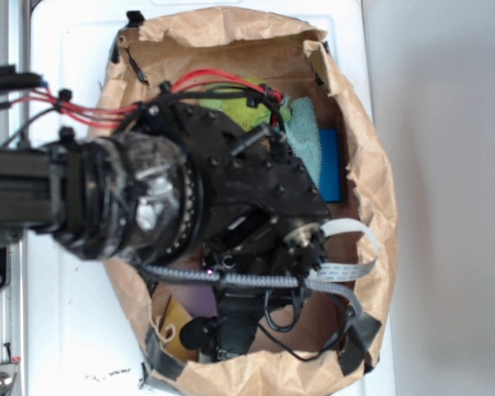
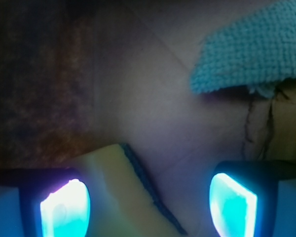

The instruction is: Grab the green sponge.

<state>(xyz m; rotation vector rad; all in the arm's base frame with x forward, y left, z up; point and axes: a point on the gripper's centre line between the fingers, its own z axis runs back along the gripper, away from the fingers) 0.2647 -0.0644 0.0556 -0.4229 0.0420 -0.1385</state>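
Note:
In the wrist view, the green sponge (image 2: 121,190) shows as a pale yellow-green slab with a dark green scouring edge, lying on the brown bag floor. My gripper (image 2: 150,197) is open, its two glowing pads (image 2: 64,210) standing wide apart. The sponge lies between them, close to the left pad and well clear of the right one. In the exterior view the arm reaches down into the paper bag (image 1: 371,190), and the gripper (image 1: 221,334) is at its near end, dark and mostly hidden. A mustard corner (image 1: 172,320) beside it may be the sponge.
A teal knitted cloth (image 2: 256,47) lies ahead to the right, also seen as the cloth (image 1: 305,136) on a blue block (image 1: 331,165). A yellow-green soft object (image 1: 231,103) sits at the bag's far end. Crumpled bag walls ring the arm closely.

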